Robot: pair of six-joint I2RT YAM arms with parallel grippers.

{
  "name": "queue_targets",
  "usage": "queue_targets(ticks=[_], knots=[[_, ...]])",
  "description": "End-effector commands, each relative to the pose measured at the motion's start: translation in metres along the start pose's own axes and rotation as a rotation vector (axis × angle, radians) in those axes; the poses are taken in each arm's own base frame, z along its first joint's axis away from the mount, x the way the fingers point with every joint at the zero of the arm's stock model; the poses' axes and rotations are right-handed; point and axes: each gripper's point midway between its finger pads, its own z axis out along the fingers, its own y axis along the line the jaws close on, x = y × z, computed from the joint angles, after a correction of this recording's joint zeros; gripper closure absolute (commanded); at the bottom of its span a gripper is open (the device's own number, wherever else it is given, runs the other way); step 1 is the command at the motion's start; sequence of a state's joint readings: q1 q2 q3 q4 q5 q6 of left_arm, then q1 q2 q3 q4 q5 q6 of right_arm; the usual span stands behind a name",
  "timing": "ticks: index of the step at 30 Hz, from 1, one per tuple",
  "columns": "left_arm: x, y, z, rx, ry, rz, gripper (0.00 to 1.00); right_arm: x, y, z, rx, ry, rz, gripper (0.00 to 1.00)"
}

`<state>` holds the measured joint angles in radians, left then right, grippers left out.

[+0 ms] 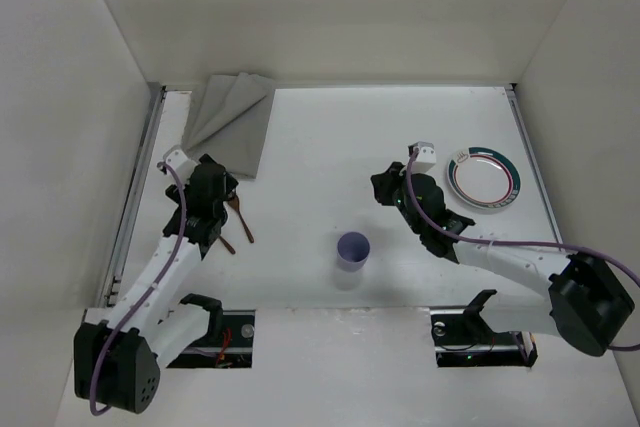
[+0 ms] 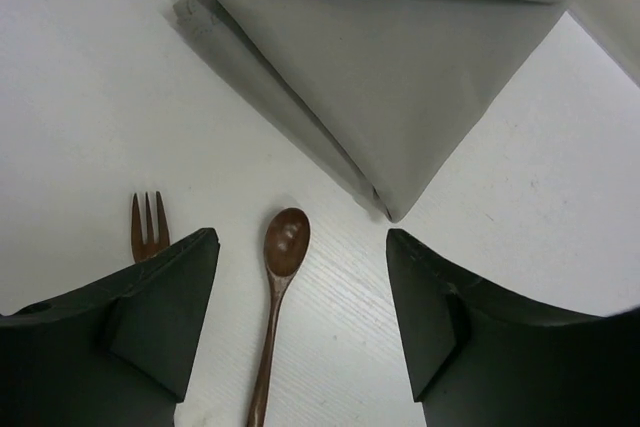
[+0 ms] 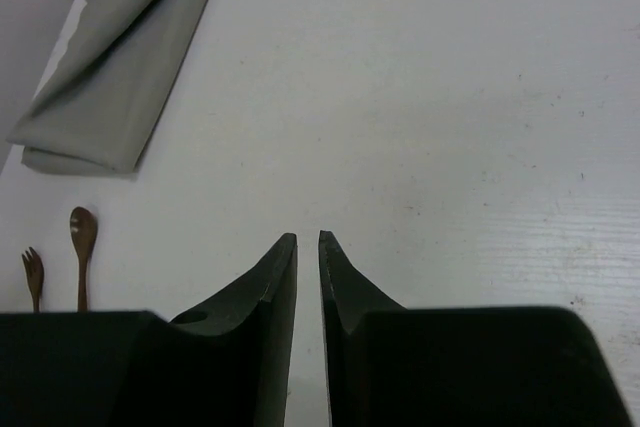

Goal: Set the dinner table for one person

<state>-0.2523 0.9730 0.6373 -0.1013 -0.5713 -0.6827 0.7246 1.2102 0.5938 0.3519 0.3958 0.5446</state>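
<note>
On the white dinner table [image 1: 330,137] a folded grey cloth placemat [image 1: 228,122] lies at the back left. My left gripper [image 1: 205,192] is open just in front of the placemat's near corner [image 2: 395,212]. A brown wooden spoon [image 2: 278,287] lies between its jaws, untouched, and a brown wooden fork [image 2: 148,227] lies beside the left finger. My right gripper [image 1: 388,187] is shut and empty over the table's middle [image 3: 308,239]. A lilac cup [image 1: 352,250] stands upright near the front centre. A white plate with a green rim [image 1: 484,178] lies at the right.
Metal rails run along the table's left side [image 1: 140,182] and right side [image 1: 530,162]. White walls enclose the table at the back and sides. In the right wrist view the placemat [image 3: 115,77], spoon [image 3: 82,247] and fork [image 3: 33,272] show at the far left.
</note>
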Motion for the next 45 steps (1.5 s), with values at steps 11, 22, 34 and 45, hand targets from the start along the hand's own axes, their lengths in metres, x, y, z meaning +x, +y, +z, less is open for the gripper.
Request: queue_targets(ticks=[11,22,34,45], knots=[[-0.016,0.035,0.03,-0.11,-0.083,-0.183,0.78,-0.013,0.014,0.003,-0.05,-0.041,0.024,0.88],[-0.018,0.027,0.093,-0.182,-0.038,-0.197,0.65,-0.008,0.016,0.007,-0.054,-0.026,0.009,0.78],[-0.037,0.029,0.159,-0.136,-0.025,-0.284,0.56,0.0,0.023,0.011,-0.079,0.004,-0.001,0.76],[-0.041,0.016,0.187,-0.121,-0.005,-0.24,0.61,0.003,0.03,0.01,-0.097,0.018,-0.011,0.76]])
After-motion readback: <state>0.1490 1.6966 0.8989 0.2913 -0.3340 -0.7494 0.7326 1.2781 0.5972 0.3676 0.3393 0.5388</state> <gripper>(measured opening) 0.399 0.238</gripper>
